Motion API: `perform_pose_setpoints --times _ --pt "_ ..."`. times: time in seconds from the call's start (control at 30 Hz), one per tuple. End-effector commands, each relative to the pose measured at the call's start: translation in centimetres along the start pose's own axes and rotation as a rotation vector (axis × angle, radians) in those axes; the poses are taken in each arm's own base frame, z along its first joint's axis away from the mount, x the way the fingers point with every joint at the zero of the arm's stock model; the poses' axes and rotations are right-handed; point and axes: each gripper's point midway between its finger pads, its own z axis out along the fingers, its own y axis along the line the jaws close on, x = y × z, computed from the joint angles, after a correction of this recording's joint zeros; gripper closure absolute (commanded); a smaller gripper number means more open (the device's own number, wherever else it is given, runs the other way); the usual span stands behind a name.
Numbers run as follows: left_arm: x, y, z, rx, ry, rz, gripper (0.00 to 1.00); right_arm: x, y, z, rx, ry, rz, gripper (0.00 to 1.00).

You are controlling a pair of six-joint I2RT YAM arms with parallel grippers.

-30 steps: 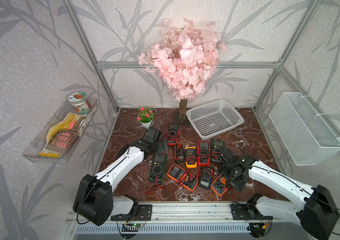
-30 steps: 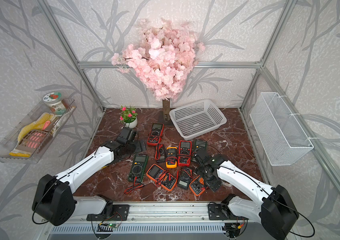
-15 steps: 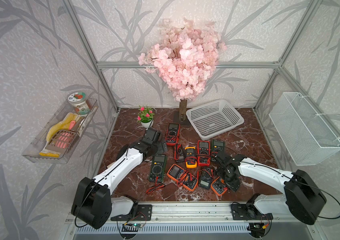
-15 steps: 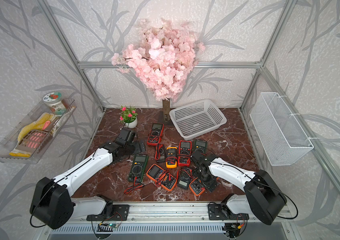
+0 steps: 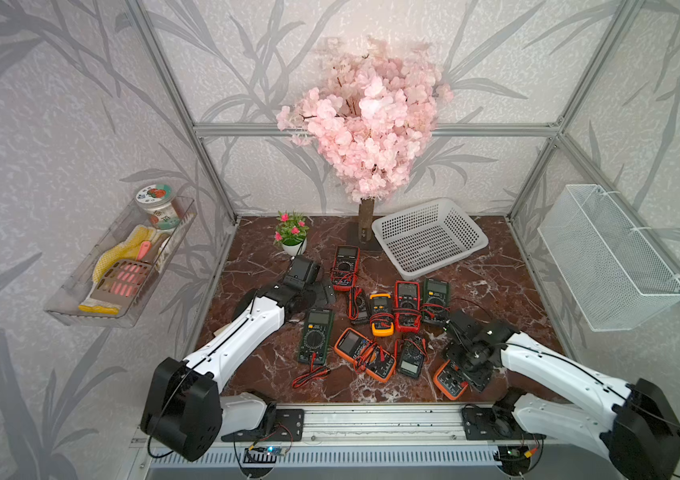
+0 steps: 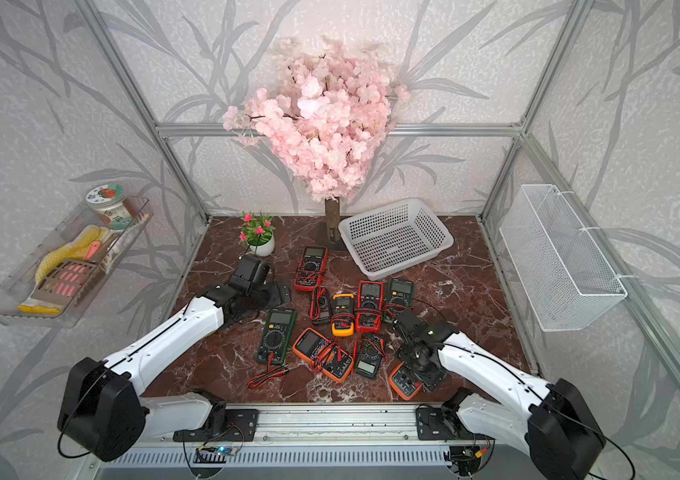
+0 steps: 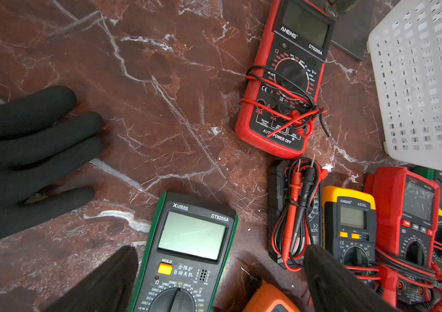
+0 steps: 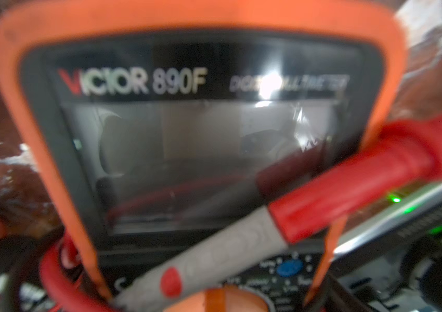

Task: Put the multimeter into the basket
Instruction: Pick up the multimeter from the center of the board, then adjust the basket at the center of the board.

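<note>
Several multimeters lie in a cluster on the brown marble table [image 5: 496, 291]. The orange multimeter [image 5: 448, 380] [image 6: 402, 382] lies nearest the front right. My right gripper [image 5: 469, 368] [image 6: 423, 368] is down over its far end, shut on it. In the right wrist view the orange multimeter [image 8: 187, 135] fills the frame, with a red probe [image 8: 349, 183] lying across its screen. My left gripper [image 5: 321, 293] [image 7: 220, 286] stands open above the top of a green multimeter [image 7: 187, 256] [image 5: 315, 334], holding nothing. The white basket [image 5: 425, 245] [image 6: 392, 241] [image 7: 425, 81] stands empty at the back right.
A red multimeter [image 5: 346, 266] lies near the small potted plant [image 5: 292, 237]. The pink blossom tree's trunk [image 5: 365, 220] stands beside the basket. A black glove [image 7: 25, 162] lies on the table by the left arm. A wire-mesh bin [image 5: 608, 257] hangs on the right wall, a clear tray [image 5: 122, 266] on the left.
My right gripper has come toward the front and down onto the orange multimeter, and its jaws have narrowed on it. The left arm has hardly moved.
</note>
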Motion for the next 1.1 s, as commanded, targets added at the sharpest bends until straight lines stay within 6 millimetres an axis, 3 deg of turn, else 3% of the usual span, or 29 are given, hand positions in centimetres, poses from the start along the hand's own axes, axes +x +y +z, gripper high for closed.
perform_pose_setpoints --times 0.0,0.13,0.23,0.37,0.57,0.7,0.8,1.07 --pt "-1.7 -1.4 -1.7 0.04 -0.042 -0.008 0.0 -1.5 -1.8 -2.3 0.017 -0.078 0.013 0.54" --pt "-2.5 -2.0 -2.2 0.044 -0.05 0.004 0.0 -3.0 -0.8 -5.0 -0.049 -0.111 -0.027 0.55" --pt "-3.2 -2.4 -2.2 0.039 -0.056 0.021 0.0 -4.7 1.8 -7.2 -0.113 -0.132 -0.085 0.55" --pt "-4.0 -2.7 -1.9 0.016 -0.057 0.042 0.0 -7.8 7.2 -10.4 -0.211 -0.179 -0.21 0.55" --pt "-5.4 -3.4 -0.9 -0.01 -0.064 0.056 0.0 -12.9 17.2 -14.2 -0.379 -0.262 -0.365 0.55" --pt "-6.3 -4.0 -0.3 -0.013 -0.074 0.06 0.0 -15.5 23.5 -15.0 -0.485 -0.256 -0.433 0.55" --pt "-6.9 -4.4 0.0 -0.015 -0.08 0.064 0.0 -17.4 27.1 -15.3 -0.527 -0.265 -0.458 0.56" --pt "-7.4 -4.9 0.4 -0.026 -0.07 0.061 0.0 -22.6 32.9 -12.6 -0.522 -0.264 -0.47 0.55"
